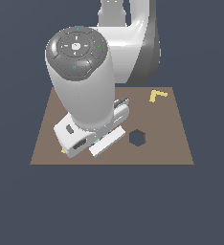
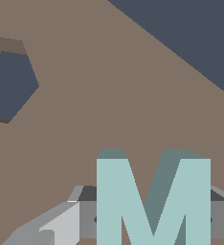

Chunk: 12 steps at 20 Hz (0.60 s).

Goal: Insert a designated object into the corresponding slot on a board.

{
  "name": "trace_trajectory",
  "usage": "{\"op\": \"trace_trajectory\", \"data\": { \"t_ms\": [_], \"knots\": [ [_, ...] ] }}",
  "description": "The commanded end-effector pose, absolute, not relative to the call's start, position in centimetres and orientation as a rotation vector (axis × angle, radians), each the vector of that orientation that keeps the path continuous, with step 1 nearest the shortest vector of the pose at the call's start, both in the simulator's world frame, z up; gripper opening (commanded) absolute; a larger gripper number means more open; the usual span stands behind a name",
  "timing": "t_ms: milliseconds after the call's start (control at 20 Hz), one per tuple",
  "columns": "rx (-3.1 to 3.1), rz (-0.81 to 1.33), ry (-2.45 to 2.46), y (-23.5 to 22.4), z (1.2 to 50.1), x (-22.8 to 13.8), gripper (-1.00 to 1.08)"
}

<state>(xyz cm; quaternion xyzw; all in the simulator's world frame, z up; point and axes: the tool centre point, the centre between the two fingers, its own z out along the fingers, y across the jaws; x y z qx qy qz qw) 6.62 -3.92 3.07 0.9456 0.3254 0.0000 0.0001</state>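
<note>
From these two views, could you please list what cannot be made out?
- M-shaped slot: in neither view; the arm covers much of the board in the exterior view.
- Teal M block: lower part cut off by the wrist view's edge.
- Gripper: hidden by the arm in the exterior view.

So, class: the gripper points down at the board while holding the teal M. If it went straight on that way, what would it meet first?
Probably bare brown board. The gripper holds the teal M over plain surface, with the hexagonal hole off to one side. No M-shaped slot shows in either view, and depth is unclear.
</note>
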Motion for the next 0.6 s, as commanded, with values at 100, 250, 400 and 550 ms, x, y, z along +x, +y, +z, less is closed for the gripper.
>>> {"op": "trace_trajectory", "data": {
  "t_ms": [100, 250, 400, 550],
  "knots": [
    [2.970, 0.000, 1.023, -3.90, 2.99, 6.63, -1.00],
    [2.970, 0.000, 1.023, -3.90, 2.99, 6.63, -1.00],
    [2.970, 0.001, 1.022, -3.92, 3.06, 6.65, -1.00],
    [2.966, 0.001, 1.034, -3.88, 3.07, 6.61, -1.00]
  ]
}}
